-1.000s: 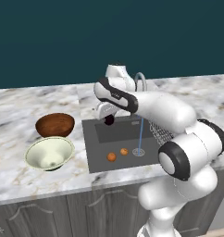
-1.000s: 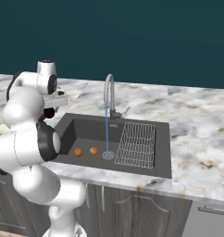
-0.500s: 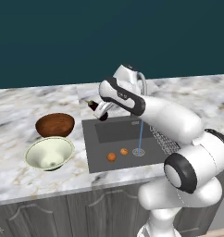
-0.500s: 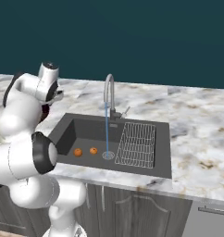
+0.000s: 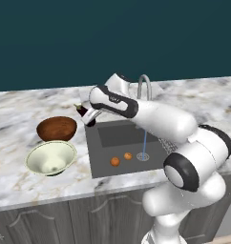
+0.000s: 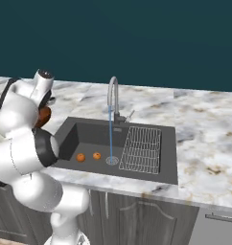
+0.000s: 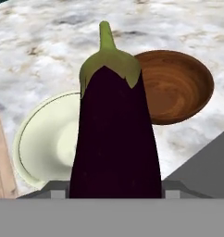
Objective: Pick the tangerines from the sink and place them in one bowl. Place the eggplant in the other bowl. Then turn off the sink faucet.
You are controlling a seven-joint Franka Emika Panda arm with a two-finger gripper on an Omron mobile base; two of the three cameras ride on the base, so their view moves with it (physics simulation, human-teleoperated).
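My gripper [image 5: 90,116] is shut on the dark purple eggplant [image 5: 82,111], holding it in the air over the sink's far left corner, just right of the reddish-brown bowl [image 5: 57,128]. In the hand view the eggplant [image 7: 114,139] stands stem up between the fingers, with the brown bowl [image 7: 178,85] behind it to the right and the pale cream-green bowl [image 7: 42,143] to the left. Both bowls hold nothing. Two tangerines [image 5: 115,162] [image 5: 128,156] lie on the sink [image 5: 105,136] floor, left of the drain. The faucet [image 5: 144,88] runs a thin stream of water.
The pale bowl [image 5: 50,157] sits on the marble counter in front of the brown one. A wire rack [image 6: 141,148] fills the sink's right side, and the tangerines [image 6: 80,157] [image 6: 97,155] lie left of the stream. The faucet [image 6: 112,98] stands behind the basin.
The arm has swung left from above the sink, carrying the eggplant to the sink's left far corner near the brown bowl. The tangerines stayed put and the water keeps running.
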